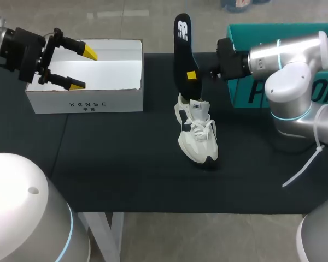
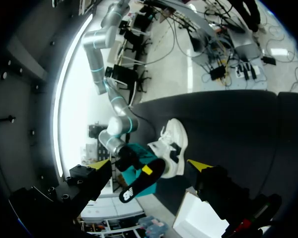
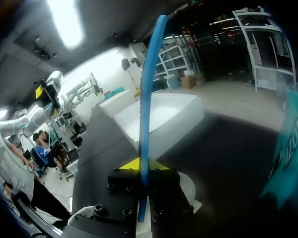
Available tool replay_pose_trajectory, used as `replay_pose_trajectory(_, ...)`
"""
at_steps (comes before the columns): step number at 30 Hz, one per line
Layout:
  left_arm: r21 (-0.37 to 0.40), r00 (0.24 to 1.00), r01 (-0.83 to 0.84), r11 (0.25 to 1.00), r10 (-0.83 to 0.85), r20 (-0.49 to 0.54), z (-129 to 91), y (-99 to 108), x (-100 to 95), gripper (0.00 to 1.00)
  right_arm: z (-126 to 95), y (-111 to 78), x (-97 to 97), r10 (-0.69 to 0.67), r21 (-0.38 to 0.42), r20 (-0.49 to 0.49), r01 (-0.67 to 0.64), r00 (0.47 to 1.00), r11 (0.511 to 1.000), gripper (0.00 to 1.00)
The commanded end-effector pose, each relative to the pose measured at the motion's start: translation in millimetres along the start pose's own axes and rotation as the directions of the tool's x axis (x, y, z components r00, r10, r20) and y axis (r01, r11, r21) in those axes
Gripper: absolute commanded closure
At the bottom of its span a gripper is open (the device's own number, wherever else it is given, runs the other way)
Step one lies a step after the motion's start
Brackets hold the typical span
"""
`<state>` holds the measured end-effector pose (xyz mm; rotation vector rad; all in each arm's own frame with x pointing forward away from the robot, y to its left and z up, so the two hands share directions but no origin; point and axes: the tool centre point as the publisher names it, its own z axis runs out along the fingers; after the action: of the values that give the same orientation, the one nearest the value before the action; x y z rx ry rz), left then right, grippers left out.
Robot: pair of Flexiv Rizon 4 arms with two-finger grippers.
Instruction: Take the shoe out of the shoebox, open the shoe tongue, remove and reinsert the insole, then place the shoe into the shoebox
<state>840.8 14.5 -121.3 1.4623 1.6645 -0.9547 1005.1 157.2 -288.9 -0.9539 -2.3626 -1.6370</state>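
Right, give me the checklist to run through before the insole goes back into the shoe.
1. Grip on the insole: ok. The right hand is shut on it, with fingers on both sides.
2. The shoe stands upright: ok. It sits on its sole on the table.
3. The shoe is steadied: not ok. The left hand is open over by the shoebox, and no hand holds the shoe.
4. The insole's lower end is lined up with the shoe's opening: cannot tell. The head view shows it at the collar, but depth is unclear.
5. The tongue is pulled open: cannot tell. The laces cross it.
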Motion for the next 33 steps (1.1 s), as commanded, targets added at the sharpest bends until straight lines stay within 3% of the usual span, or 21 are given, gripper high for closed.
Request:
replay_pose_trajectory(1, 0.001, 1.000, -0.001, 1.000, 0.001, -0.003, -0.6, 0.0, -0.5, 0.00, 6.0, -6.3, -7.0, 0.020, 0.016, 0.002, -0.020, 1.000, 1.000, 1.00)
replay_pose_trajectory(19, 0.001, 1.000, -0.001, 1.000, 0.001, -0.003, -0.6, 0.0, -0.5, 0.00, 5.3, -25.8, 6.8, 0.068, 0.041, -0.026, -0.067, 0.997, 0.997, 1.00)
replay_pose_trajectory(33, 0.001, 1.000, -0.001, 1.000, 0.001, -0.003, -0.6, 0.0, -0.5, 0.00, 9.3, -52.1, 17.0, 0.135, 0.050, -0.032, -0.133, 0.990, 0.990, 1.00)
